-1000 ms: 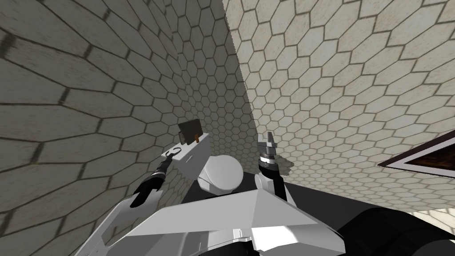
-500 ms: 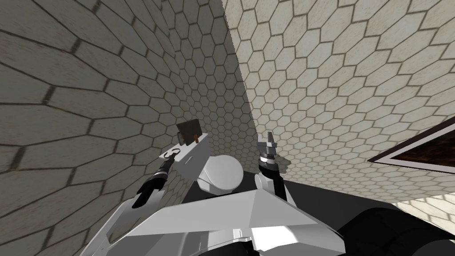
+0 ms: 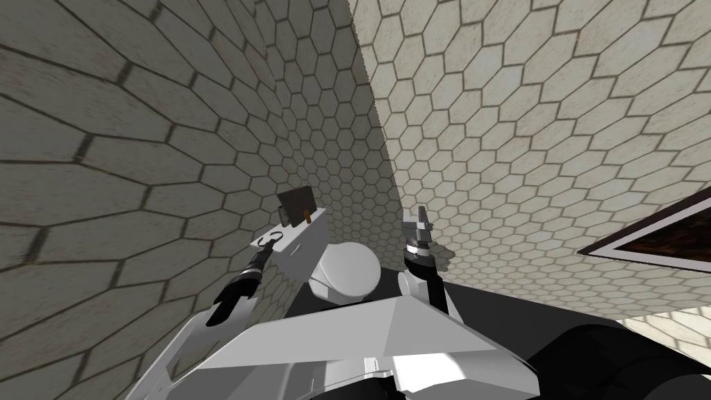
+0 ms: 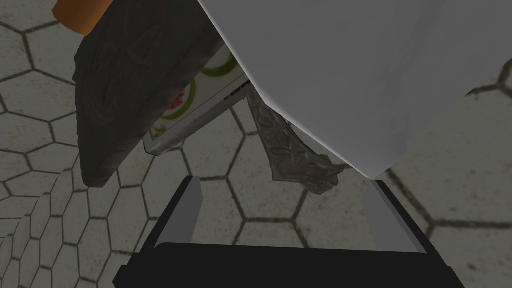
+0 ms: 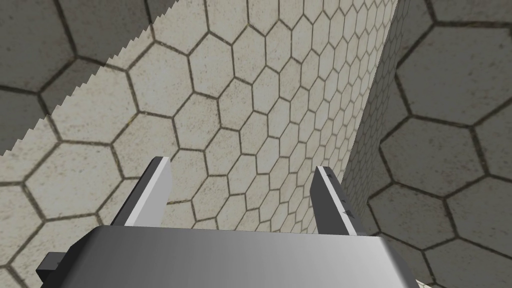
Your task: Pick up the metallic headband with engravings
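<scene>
Fingers apart, left gripper (right gripper too); headband on white tank, hexagon-tiled walls.

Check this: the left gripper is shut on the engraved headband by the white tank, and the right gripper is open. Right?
No. The left gripper is open, not shut on the engraved headband: the left wrist view shows its fingers apart, clear of it. The rest holds.

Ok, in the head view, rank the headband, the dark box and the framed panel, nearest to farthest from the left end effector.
1. headband: right at the left end effector's tip, on the white tank's near end.
2. dark box: farther back on the tank, toward the wall.
3. framed panel: far off to the right.
</scene>
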